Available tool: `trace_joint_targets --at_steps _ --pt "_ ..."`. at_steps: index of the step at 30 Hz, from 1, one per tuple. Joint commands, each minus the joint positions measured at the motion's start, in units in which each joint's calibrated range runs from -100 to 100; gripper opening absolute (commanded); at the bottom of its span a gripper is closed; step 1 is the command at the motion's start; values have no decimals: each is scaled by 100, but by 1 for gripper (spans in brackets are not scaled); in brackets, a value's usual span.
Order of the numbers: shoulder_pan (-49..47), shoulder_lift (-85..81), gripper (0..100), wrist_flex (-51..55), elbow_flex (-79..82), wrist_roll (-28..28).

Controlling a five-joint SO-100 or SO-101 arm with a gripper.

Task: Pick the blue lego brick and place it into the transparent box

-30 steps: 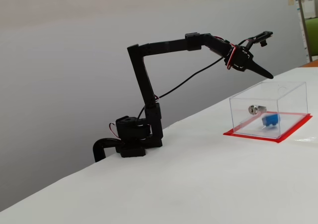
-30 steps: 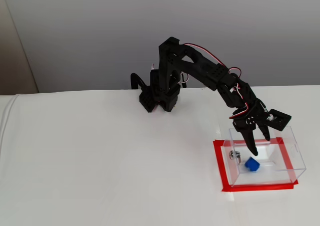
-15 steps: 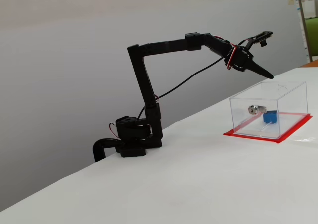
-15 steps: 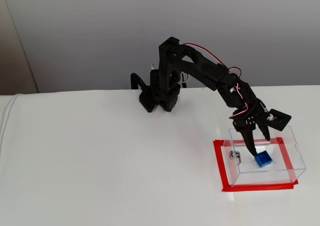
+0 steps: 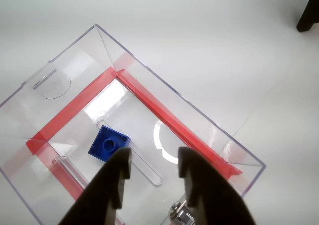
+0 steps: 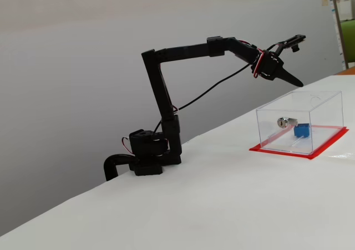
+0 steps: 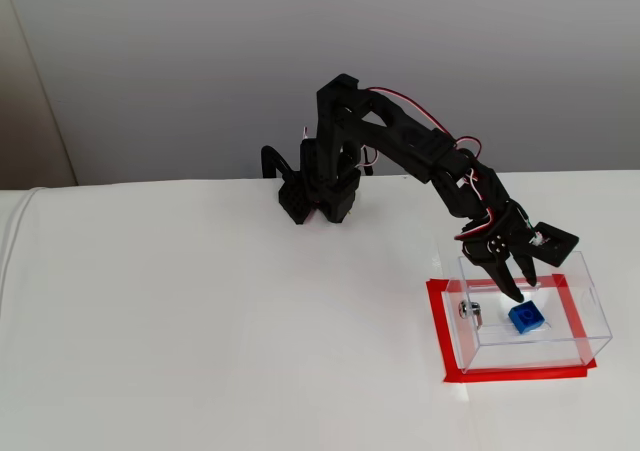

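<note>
The blue lego brick point(image 5: 108, 143) lies on the floor of the transparent box point(image 5: 164, 93), hollow underside up, apart from every wall. In a fixed view it sits just beside the silver lock point(image 6: 284, 122) fixed to the wall — near it, not touching point(image 6: 302, 131). The box stands on a red tape outline point(image 7: 510, 374) on the white table point(image 7: 200, 311).

The gripper point(image 5: 154, 166) hangs above the open top of the box with its two black fingers point(image 5: 118, 177) spread and nothing between them; the brick lies below and to the left of them in the wrist view. From the side its tip point(image 6: 294, 82) looks clear above the rim — though the exact gap is hard to judge.
</note>
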Motion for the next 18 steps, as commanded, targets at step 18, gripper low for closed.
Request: trace_joint_targets --at_steps 18 --pt "1875 -3295 2 -22 2342 18"
